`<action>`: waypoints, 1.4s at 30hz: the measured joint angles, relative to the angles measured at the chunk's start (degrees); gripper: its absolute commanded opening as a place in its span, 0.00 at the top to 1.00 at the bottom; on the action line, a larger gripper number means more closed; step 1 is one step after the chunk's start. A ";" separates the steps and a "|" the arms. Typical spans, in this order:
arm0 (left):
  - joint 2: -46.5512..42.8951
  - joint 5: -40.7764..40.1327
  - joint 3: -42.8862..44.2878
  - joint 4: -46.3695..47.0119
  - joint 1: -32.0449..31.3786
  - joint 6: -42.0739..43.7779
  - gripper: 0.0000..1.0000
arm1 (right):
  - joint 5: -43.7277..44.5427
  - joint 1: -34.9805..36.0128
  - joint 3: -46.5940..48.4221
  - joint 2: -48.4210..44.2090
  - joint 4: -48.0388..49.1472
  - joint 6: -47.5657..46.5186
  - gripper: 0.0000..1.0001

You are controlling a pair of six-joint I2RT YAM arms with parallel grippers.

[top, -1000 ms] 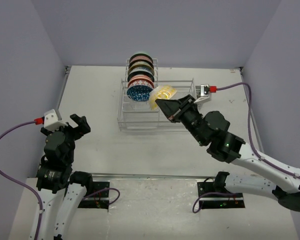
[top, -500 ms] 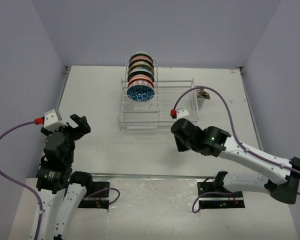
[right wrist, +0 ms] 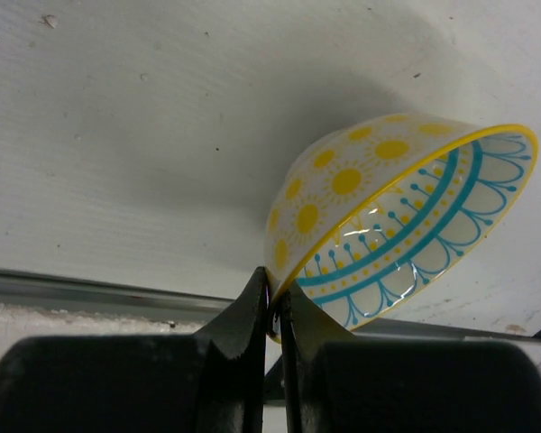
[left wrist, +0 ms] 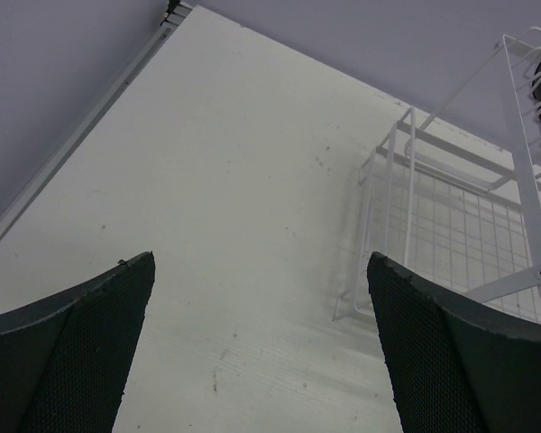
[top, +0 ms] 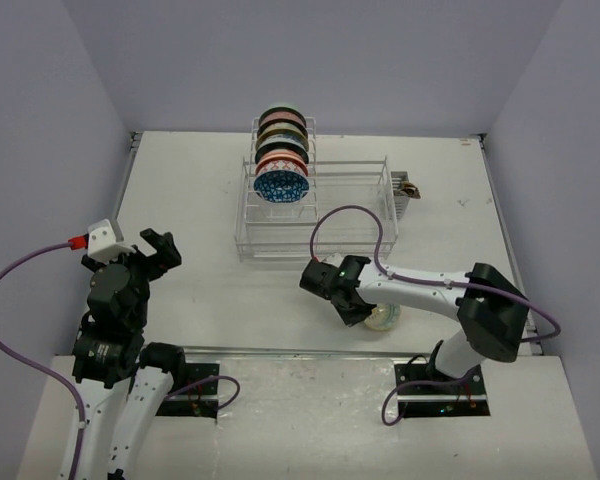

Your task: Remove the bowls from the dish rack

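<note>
The dish rack stands at the back centre, with several bowls upright in its slot row; the front one is blue-white. My right gripper is shut on the rim of a pale yellow bowl, low over the table near the front edge. In the right wrist view the bowl is tilted, yellow sun dots outside, teal pattern inside, its rim pinched by my gripper. My left gripper is open and empty at the left; its wrist view shows the rack's corner.
A small grey block with a brown piece sits just right of the rack. The table's front edge strip runs right below the held bowl. Purple walls close in the left, right and back.
My right arm has swung from the rack toward the near edge, carrying the yellow bowl down to the table front. The left arm has not moved.
</note>
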 measured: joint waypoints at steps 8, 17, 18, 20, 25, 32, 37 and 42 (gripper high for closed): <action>-0.02 0.09 0.00 0.00 -0.02 0.02 0.00 | -1.14 1.16 -0.68 2.89 0.96 0.20 0.68; 1.09 1.99 0.00 0.00 0.00 0.13 0.00 | -0.85 4.11 0.87 -0.07 -1.14 0.96 0.41; 1.66 2.49 0.00 0.00 -0.02 0.31 0.00 | -0.74 4.17 1.18 -1.73 -1.27 1.05 0.36; 3.21 4.79 0.17 0.00 0.00 0.79 0.00 | -0.35 4.17 1.73 -6.10 -1.44 1.11 0.32; 9.66 16.94 3.67 0.04 -0.02 0.76 0.00 | 2.64 4.28 1.81 -18.08 0.20 1.29 0.18; 15.89 27.28 10.73 0.46 -0.04 0.57 0.00 | 4.92 4.39 -7.69 -39.30 20.90 4.61 0.07; 20.11 33.09 18.78 0.90 -0.37 0.70 0.00 | 7.26 4.37 -9.75 -48.43 31.10 8.00 0.06; 31.82 22.67 30.29 0.90 -13.18 3.10 0.00 | 11.63 4.37 -9.86 -53.22 33.68 9.01 0.05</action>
